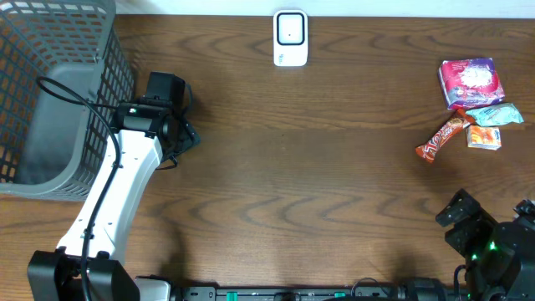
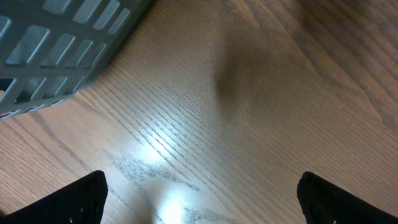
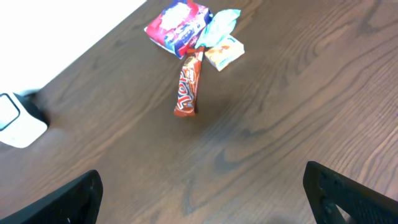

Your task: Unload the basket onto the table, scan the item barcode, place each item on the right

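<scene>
Candy bar (image 1: 440,140) lies at the table's (image 1: 334,184) right side, one end against a teal wrapper (image 1: 495,114) and an orange packet (image 1: 484,138); the right gripper (image 1: 493,216) hangs well apart from it at the near edge, jaws spread wide, empty; the left gripper (image 1: 167,90), likewise spread and empty, sits beside the grey basket (image 1: 50,100), well apart from the white scanner (image 1: 290,38).
</scene>
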Controlling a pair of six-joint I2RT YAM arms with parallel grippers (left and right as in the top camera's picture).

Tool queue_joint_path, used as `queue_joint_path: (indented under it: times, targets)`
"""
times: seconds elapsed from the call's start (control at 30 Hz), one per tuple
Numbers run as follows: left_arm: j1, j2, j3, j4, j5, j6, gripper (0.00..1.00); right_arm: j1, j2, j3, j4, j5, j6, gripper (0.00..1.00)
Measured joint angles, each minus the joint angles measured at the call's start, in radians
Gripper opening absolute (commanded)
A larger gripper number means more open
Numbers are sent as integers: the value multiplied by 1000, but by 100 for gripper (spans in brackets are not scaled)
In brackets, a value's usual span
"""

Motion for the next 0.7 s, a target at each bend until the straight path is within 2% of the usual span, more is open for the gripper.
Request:
queue_joint_path:
  times: [0.13, 0.43, 0.7]
  targets:
    - [0, 0, 0, 0, 0, 0, 98, 0, -29, -71, 118, -10, -32, 99]
    - [0, 0, 0, 0, 0, 0, 98, 0, -224, -483, 668, -226, -259, 99]
    - [0, 0, 0, 0, 0, 0, 98, 0, -353, -739, 903, -335, -318, 99]
